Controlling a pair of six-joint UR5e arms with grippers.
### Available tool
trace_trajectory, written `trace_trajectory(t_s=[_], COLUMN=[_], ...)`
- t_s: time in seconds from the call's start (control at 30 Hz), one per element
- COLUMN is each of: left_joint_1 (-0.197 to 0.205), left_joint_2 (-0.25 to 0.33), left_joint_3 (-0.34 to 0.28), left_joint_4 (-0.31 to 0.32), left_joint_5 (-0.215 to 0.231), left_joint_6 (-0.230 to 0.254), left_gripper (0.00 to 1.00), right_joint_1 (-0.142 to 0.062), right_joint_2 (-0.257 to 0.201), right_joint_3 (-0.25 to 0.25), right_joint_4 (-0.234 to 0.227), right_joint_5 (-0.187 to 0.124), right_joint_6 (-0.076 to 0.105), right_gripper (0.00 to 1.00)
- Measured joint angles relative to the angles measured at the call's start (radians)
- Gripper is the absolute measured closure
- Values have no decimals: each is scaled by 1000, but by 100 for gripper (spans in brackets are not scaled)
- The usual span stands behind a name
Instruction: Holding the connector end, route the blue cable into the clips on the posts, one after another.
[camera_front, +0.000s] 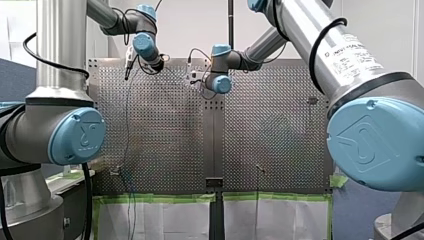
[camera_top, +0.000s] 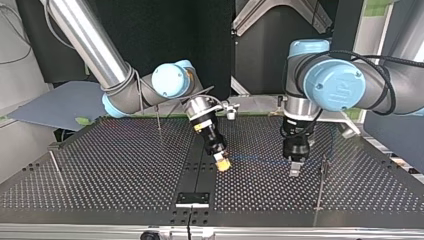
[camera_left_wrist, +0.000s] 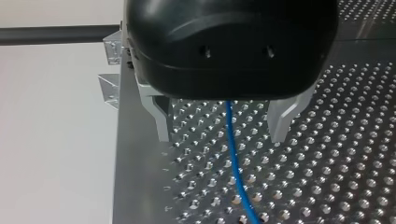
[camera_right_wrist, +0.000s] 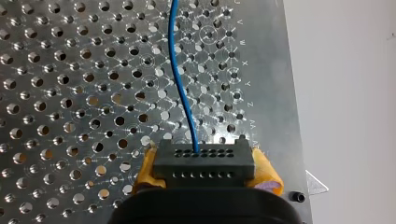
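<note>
My right gripper (camera_right_wrist: 205, 169) has yellow pads (camera_right_wrist: 145, 164) and is shut on a black connector block (camera_right_wrist: 203, 158). The blue cable (camera_right_wrist: 180, 79) leaves the block and runs ahead over the perforated table (camera_right_wrist: 70, 93). In the top view my right gripper (camera_top: 223, 164) hangs near the table's middle, and the cable (camera_top: 255, 159) stretches faintly across to my left gripper (camera_top: 295, 170). My left gripper (camera_left_wrist: 222, 137) is open, its metal fingers (camera_left_wrist: 159, 119) just above the table, with the blue cable (camera_left_wrist: 233, 163) lying loose between them.
Thin posts stand on the table in the top view: one (camera_top: 320, 182) beside my left gripper, one (camera_top: 158, 119) behind my right arm, one (camera_top: 55, 161) at the far left. A black bracket (camera_top: 192, 198) sits at the near edge. The table's edge lies close beside both grippers.
</note>
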Motion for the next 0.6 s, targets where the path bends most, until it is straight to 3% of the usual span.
trace_trajectory(t_s=[0.6], left_joint_1=[1], left_joint_2=[-46], left_joint_3=[43], left_joint_4=[42], left_joint_5=[-26], left_joint_6=[-30], left_gripper=[0], right_joint_1=[8], right_joint_2=[-2], right_joint_3=[0], right_joint_4=[0], right_joint_5=[-1], right_joint_6=[-3], right_gripper=[100])
